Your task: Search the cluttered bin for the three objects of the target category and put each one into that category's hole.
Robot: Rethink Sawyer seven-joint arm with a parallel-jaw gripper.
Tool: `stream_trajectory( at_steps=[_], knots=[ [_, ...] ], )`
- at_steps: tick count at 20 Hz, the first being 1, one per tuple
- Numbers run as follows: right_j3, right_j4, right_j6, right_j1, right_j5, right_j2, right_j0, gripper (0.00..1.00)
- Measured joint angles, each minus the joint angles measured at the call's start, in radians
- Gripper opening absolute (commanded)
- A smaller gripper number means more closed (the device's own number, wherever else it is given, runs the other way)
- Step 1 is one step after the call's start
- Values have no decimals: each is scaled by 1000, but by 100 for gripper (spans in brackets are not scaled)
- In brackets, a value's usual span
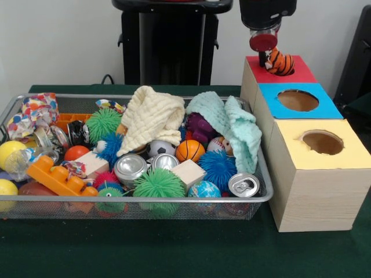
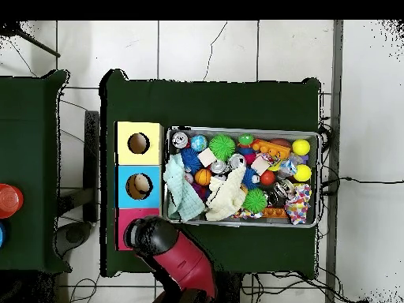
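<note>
The orange tiger-striped plush (image 1: 280, 62) hangs at the tip of my gripper (image 1: 268, 58), right over the red-surround hole (image 1: 301, 72) on the pale wooden box; it hides the opening. The gripper looks shut on the plush. In the overhead view my arm (image 2: 177, 256) covers the red surround (image 2: 121, 227) and the plush is hidden. The wire mesh bin (image 1: 174, 200) lies beside the box, full of toys; it also shows in the overhead view (image 2: 241, 130). No tan bear-like plush shows.
The blue-surround hole (image 1: 298, 100) and yellow-surround hole (image 1: 323, 142) sit nearer the camera on the same box. The bin holds a cream cloth (image 1: 152, 116), a mint cloth (image 1: 235, 124), spiky balls, sports balls, cans, wooden blocks and an orange brick (image 1: 58, 176).
</note>
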Motion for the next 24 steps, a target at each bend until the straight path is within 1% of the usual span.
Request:
stream_trajectory(
  at_steps=[4, 5, 8, 11, 12, 14, 15, 16, 19, 22, 24],
  knots=[
    [-30, -50, 0, 10, -5, -33, 42, 100],
    [-44, -86, 0, 11, -15, -44, 60, 100],
    [-53, -120, 0, 10, -22, -50, 69, 100],
    [-62, -184, 0, 6, -24, -68, 86, 100],
    [-70, -227, 0, 5, -21, -82, 97, 100],
    [-74, -261, 0, 2, -23, -94, 106, 100],
    [-75, -273, 0, 1, -23, -99, 108, 100],
    [-81, -309, 0, 1, -23, -113, 108, 100],
    [-87, -340, 0, 1, -25, -126, 99, 100],
    [-89, -356, 0, 2, -42, -128, 75, 100],
    [-89, -363, 0, 2, -71, -128, 52, 100]
  ],
)
